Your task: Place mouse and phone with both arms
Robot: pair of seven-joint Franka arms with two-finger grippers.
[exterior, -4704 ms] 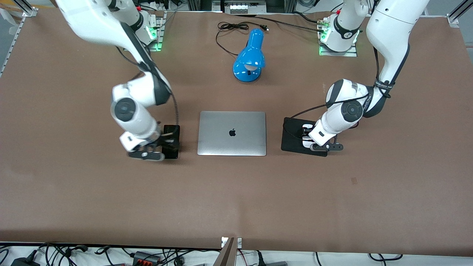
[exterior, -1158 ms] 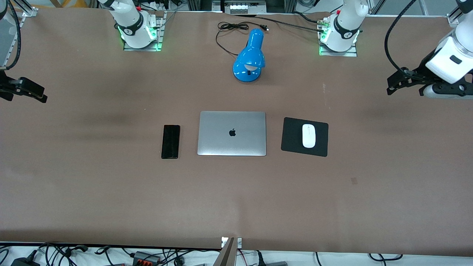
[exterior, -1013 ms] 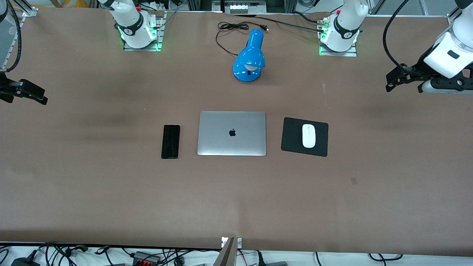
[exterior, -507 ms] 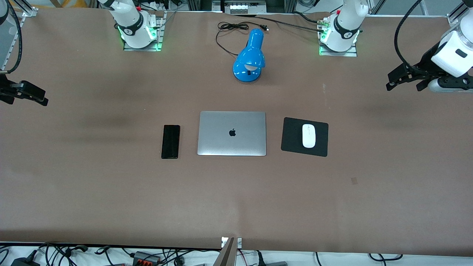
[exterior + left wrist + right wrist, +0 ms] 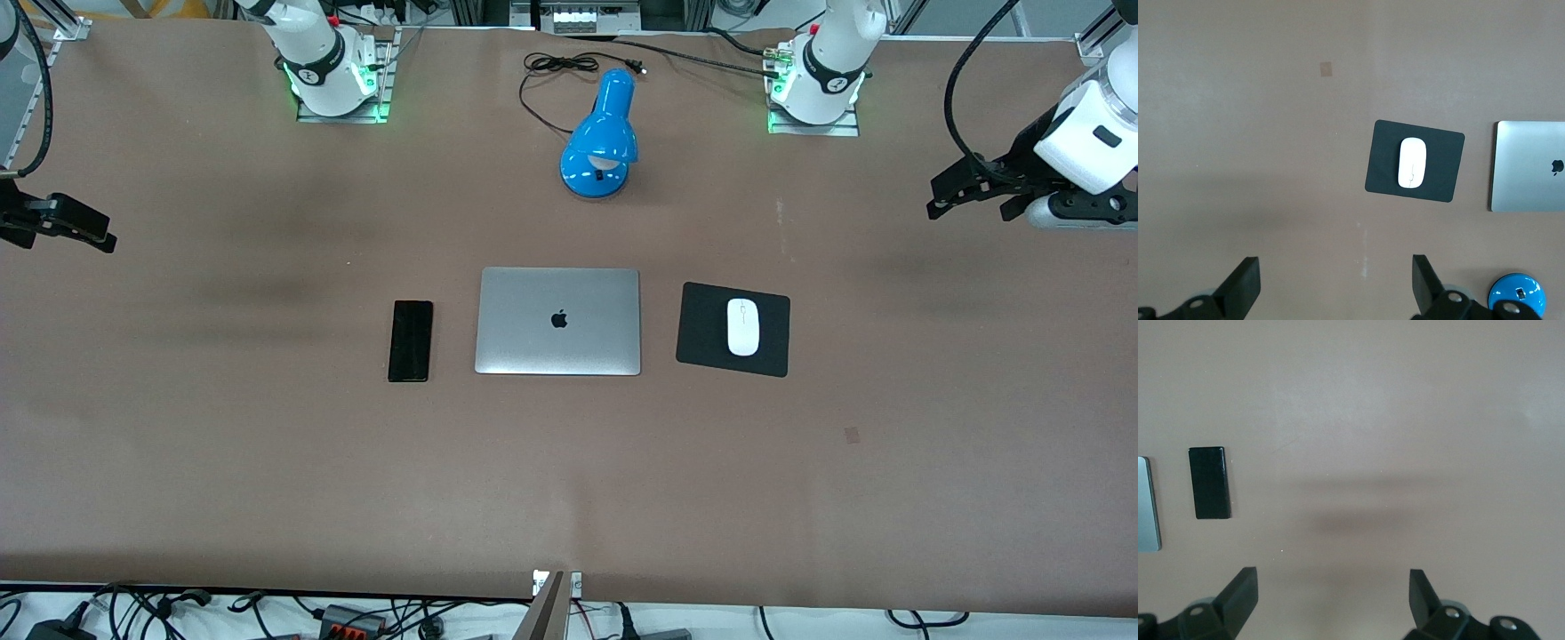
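Note:
The white mouse (image 5: 742,326) lies on a black mouse pad (image 5: 702,331), beside the closed laptop toward the left arm's end. The black phone (image 5: 411,340) lies flat on the table beside the laptop toward the right arm's end. My left gripper (image 5: 976,201) is open and empty, raised over the table's left-arm end. My right gripper (image 5: 60,236) is open and empty, raised over the right-arm end. The left wrist view shows my open left gripper (image 5: 1335,285) with the mouse (image 5: 1412,163) and the pad (image 5: 1381,163) far off. The right wrist view shows my open right gripper (image 5: 1331,588) and the phone (image 5: 1210,483).
A closed silver laptop (image 5: 558,321) sits mid-table between phone and pad. A blue desk lamp (image 5: 600,133) with a black cord stands farther from the front camera, between the arm bases. The brown table (image 5: 569,462) stretches wide nearer the camera.
Earlier both grippers were down at the phone and the mouse. They have since let go and pulled up and out to the table's ends. In the last second the left gripper only shifted slightly.

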